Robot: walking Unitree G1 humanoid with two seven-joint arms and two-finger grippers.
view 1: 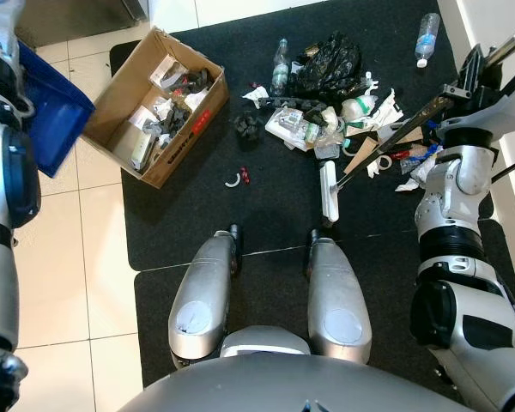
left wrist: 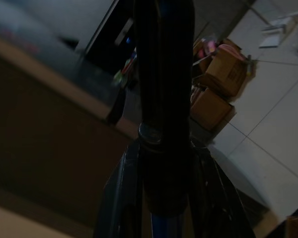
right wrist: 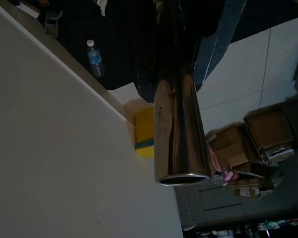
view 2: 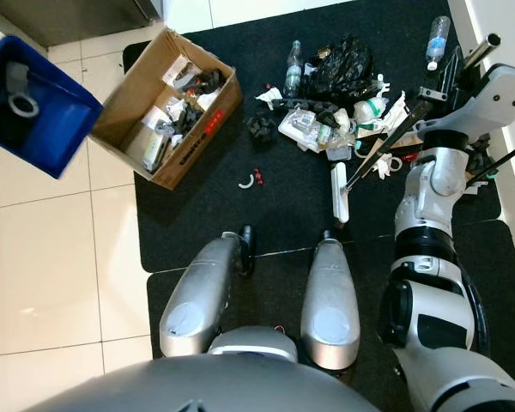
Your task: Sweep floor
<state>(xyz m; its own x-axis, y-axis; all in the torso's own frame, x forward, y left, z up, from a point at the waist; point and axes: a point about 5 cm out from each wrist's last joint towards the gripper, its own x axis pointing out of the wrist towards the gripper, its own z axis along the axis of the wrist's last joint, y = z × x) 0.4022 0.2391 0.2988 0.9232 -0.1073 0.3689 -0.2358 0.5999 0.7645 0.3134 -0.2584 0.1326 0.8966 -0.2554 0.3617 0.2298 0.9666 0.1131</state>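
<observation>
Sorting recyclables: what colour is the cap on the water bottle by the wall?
White, on the clear plastic water bottle; clearest in the left eye view.

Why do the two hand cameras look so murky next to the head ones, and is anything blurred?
Both eye views are bright and sharp: the open brown cardboard box and black floor mat read clearly. The left wrist view is dim and soft. The right wrist view is dark, though the shiny metal broom tube catches glare.

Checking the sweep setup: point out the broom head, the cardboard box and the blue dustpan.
broom head (view 1: 328, 193), left eye view, middle of the white head.
cardboard box (view 1: 112, 94), left eye view, its left flap.
blue dustpan (view 2: 43, 129), right eye view, its blue side wall.
</observation>
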